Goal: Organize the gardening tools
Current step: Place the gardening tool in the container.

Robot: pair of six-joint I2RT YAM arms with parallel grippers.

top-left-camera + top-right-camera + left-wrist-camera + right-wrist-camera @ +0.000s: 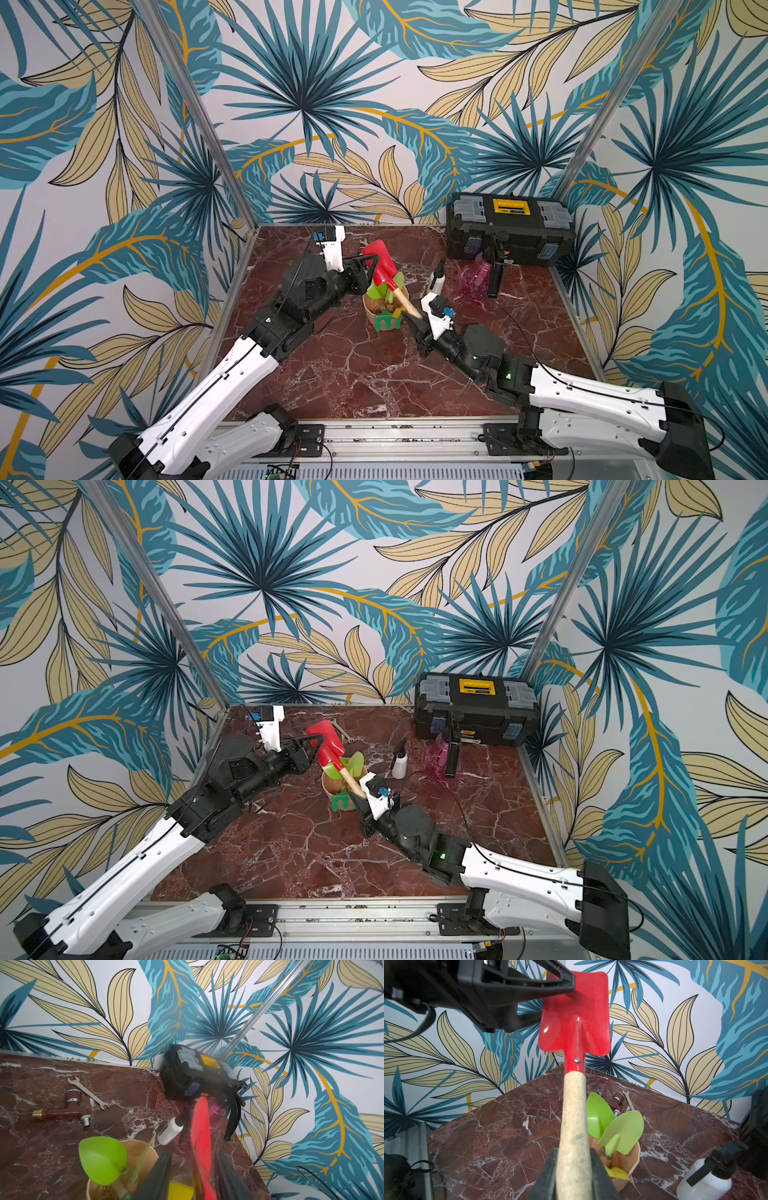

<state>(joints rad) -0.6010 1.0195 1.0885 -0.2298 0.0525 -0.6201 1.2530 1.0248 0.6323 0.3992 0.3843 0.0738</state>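
Right fingers [546,1176] clamp the red shovel [573,1084] by its handle, tilted above the pot [371,308]. Left fingers [163,1167] straddle its blade; clamping unclear. Confirm a firm left grip before the right releases.

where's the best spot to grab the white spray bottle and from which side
Grip the white spray bottle around its round body, just below the black trigger head. It stands upright, so probably come in level from the near side: the wooden pot stands on its left, the pink spray bottle on its right, the toolbox behind.
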